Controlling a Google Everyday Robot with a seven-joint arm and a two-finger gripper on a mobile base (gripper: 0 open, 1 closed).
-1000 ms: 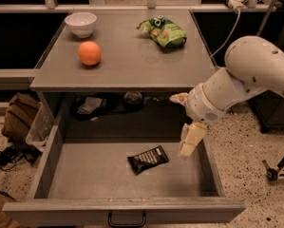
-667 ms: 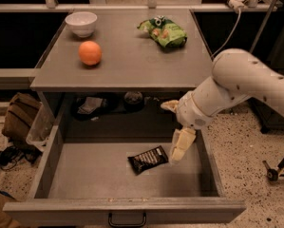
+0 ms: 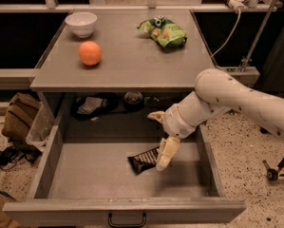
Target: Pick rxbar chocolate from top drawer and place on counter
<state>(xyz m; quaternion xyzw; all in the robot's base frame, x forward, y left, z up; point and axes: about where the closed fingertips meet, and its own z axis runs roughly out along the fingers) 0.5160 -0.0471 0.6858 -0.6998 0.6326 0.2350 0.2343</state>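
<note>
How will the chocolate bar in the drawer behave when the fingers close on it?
The bar lies flat in the drawer, so it is probably thin and light. Its glossy wrapper may slip. The gripper hangs at its right end.

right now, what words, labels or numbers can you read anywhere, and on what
Snack bar in the drawer: pale lettering on the dark wrapper, too blurred to read.
Green bag on the counter: print too blurred to read.
No text on the bowl, orange or gripper, which hangs open over the bar's right end.
</note>
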